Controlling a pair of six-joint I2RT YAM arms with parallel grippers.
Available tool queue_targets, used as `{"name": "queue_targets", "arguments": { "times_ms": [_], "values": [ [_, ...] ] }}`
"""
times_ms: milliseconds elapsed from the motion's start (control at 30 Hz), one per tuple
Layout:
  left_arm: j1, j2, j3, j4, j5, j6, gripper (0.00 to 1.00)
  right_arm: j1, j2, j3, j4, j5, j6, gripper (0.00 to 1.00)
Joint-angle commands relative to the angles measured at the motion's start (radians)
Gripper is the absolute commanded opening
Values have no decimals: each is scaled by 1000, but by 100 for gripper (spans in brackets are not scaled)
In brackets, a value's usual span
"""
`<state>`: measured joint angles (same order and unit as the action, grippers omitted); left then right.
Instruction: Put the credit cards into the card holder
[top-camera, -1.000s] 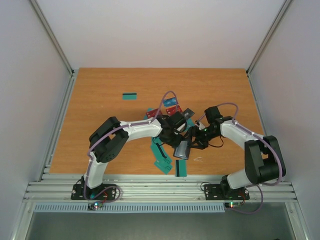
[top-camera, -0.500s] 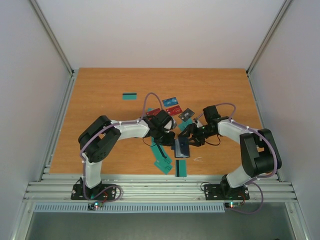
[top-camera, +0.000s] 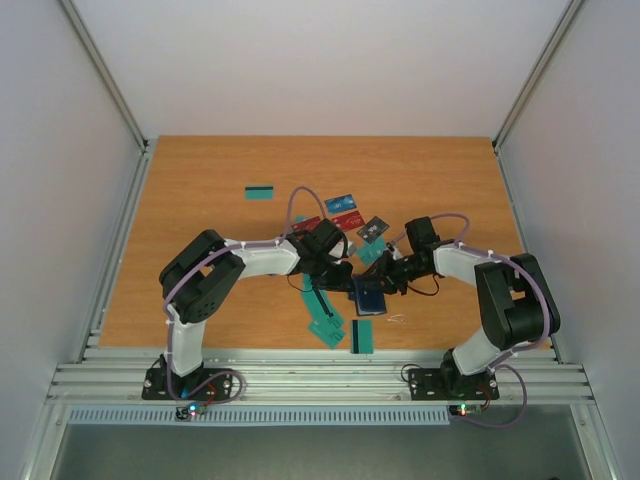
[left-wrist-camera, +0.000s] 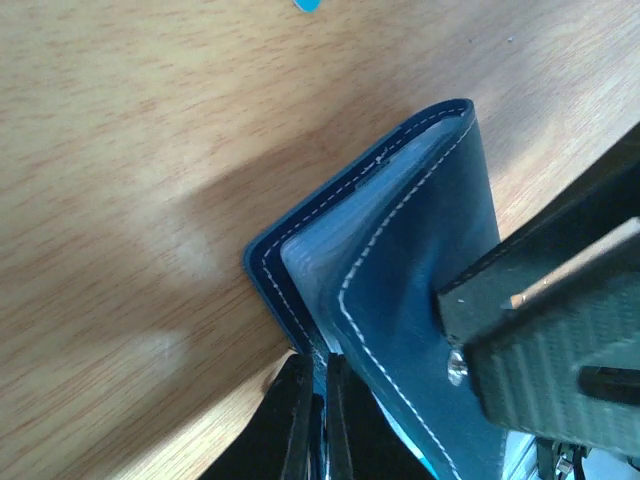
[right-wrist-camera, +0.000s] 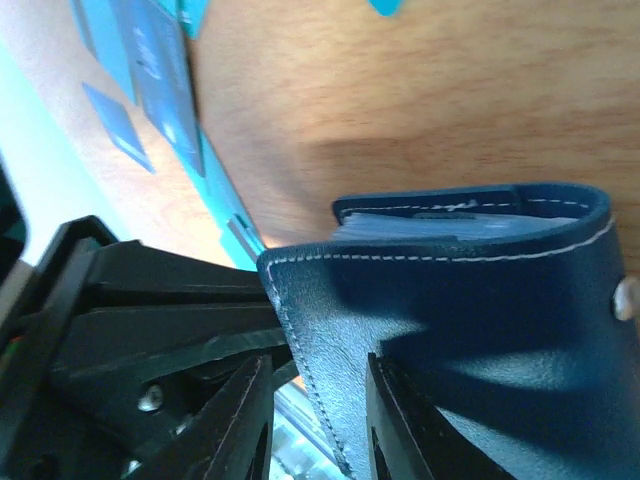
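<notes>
The card holder (top-camera: 368, 298), dark navy with white stitching, lies half open on the table between both arms. In the left wrist view my left gripper (left-wrist-camera: 318, 365) is shut on the edge of the card holder's (left-wrist-camera: 400, 260) lower cover. In the right wrist view my right gripper (right-wrist-camera: 320, 365) straddles the upper flap of the card holder (right-wrist-camera: 470, 300). Its jaws stand a little apart, with a gap showing beside one finger. Loose credit cards lie around: teal ones (top-camera: 325, 325) near the front, a red one (top-camera: 347, 220), a blue one (top-camera: 340, 202) and a dark grey one (top-camera: 373, 229) behind.
A single teal card (top-camera: 260, 192) lies far left of the group. Another teal card with a dark stripe (top-camera: 362, 335) sits by the table's near edge. Metal rails (top-camera: 300, 380) run along the front, and grey walls close in the sides.
My right gripper has come a little lower over the card holder, which now rests flatter on the table. My right gripper's jaws have narrowed round the flap. The left gripper stays shut.
</notes>
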<state>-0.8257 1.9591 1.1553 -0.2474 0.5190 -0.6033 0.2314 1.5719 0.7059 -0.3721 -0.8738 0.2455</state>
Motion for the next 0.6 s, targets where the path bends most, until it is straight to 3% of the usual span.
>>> {"name": "queue_targets", "arguments": {
  "times_ms": [0, 233, 567],
  "values": [
    [5, 11, 3, 50, 23, -11, 0, 8, 46, -23, 23, -4, -17, 28],
    [4, -10, 7, 11, 32, -17, 2, 8, 134, -25, 66, 15, -34, 27],
    [5, -48, 89, -175, 2, -40, 5, 8, 126, -13, 12, 128, -48, 24]
  ]
}}
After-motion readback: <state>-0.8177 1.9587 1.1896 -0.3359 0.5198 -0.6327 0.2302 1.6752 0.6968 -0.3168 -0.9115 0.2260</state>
